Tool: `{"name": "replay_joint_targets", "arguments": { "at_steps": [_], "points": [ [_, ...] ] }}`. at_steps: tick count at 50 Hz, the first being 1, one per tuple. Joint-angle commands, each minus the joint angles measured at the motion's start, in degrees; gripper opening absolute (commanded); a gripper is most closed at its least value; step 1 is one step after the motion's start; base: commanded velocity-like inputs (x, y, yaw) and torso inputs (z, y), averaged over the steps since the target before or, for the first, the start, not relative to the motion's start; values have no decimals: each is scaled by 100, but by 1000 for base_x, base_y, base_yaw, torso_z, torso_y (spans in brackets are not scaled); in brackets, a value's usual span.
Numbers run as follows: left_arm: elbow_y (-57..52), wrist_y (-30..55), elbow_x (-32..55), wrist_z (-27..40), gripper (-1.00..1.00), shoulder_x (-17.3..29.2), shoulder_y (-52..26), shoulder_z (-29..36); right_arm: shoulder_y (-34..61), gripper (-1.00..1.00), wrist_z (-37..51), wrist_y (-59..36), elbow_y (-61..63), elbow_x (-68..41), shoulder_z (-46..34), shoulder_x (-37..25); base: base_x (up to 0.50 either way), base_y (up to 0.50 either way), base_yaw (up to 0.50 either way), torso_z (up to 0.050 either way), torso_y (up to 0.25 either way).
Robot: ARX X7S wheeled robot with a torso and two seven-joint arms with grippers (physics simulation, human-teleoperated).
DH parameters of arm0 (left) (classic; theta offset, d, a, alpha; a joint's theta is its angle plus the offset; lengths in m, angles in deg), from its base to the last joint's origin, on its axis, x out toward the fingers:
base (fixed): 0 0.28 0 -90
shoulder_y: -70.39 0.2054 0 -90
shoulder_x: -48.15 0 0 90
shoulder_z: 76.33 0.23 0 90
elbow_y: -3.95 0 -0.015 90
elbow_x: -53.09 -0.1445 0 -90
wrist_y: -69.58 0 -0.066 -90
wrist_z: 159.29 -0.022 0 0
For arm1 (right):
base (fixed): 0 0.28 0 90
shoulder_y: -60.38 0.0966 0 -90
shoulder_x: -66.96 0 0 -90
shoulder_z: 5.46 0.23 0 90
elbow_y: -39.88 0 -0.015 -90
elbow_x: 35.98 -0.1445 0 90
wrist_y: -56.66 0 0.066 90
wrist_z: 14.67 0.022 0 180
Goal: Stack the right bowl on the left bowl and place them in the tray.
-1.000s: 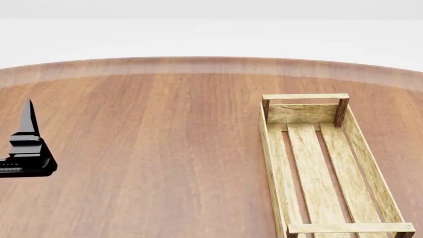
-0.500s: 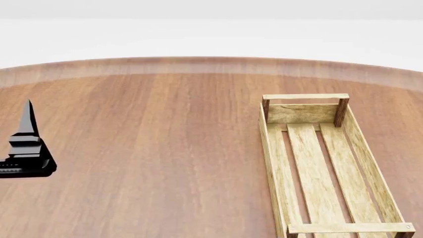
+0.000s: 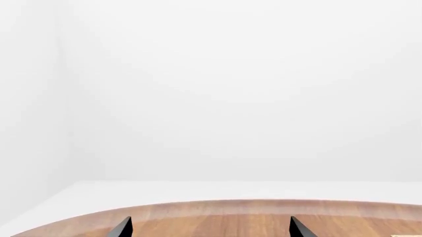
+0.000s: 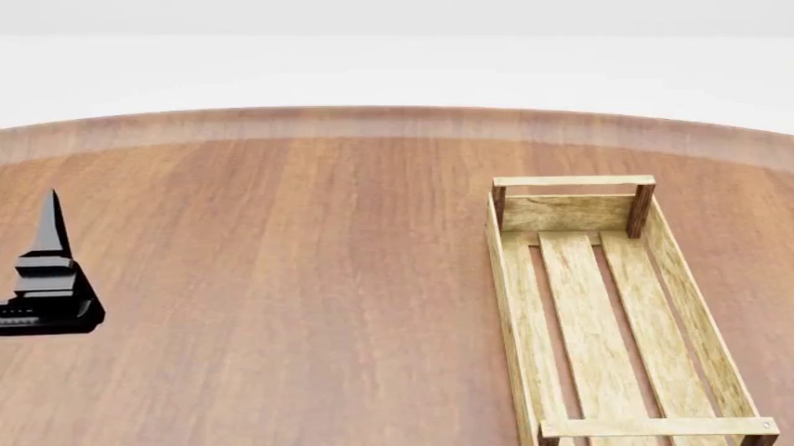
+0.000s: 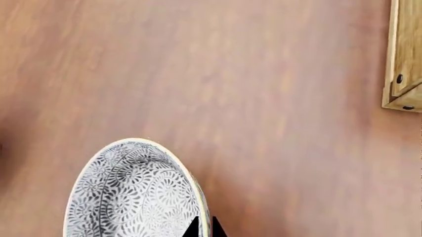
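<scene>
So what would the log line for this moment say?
tray: nothing inside | patterned bowl: lifted off table, rim between right gripper jaws | left gripper: holding nothing

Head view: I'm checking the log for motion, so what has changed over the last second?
Very little. The left gripper at the view's left edge has dropped slightly in the picture, its fingertip sitting a touch lower than before. The tray has not moved on the table and holds nothing. No bowl shows in this view then or now, and nothing was visibly grasped or released.
</scene>
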Motion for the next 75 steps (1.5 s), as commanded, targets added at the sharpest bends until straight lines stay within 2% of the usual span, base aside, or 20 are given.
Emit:
{"name": "replay_joint_targets", "arguments": {
  "at_steps": [1,14,33,44,63,68,75],
  "points": [
    [-15,-12,39,20,100,16,11,-14,34,-100,-20,144,237,-113,135,-47,0,0,0,0,0],
    [-135,113,121,80,100,32,-60,-34,453,-100,415,-2,292,-803,480,115,0,0,0,0,0],
    [-187,212,175,152,100,40,-177,51,1342,-100,62,-125,-370,-622,-97,942,0,0,0,0,0],
    [-161,146,195,164,100,43,-140,60,1804,-100,-483,-33,-1069,-349,-458,1444,0,0,0,0,0],
    [-227,208,237,234,100,82,-189,107,3112,-100,-2285,695,-3478,627,-1550,2688,0,0,0,0,1],
    [-261,259,262,254,100,90,-232,121,3585,-100,-2209,1464,-3883,-443,-2826,2714,0,0,0,0,0],
    [-421,352,336,292,100,122,-214,53,4349,-100,-2554,2999,-4201,-2583,-5637,2717,0,0,0,0,0]
  ]
}}
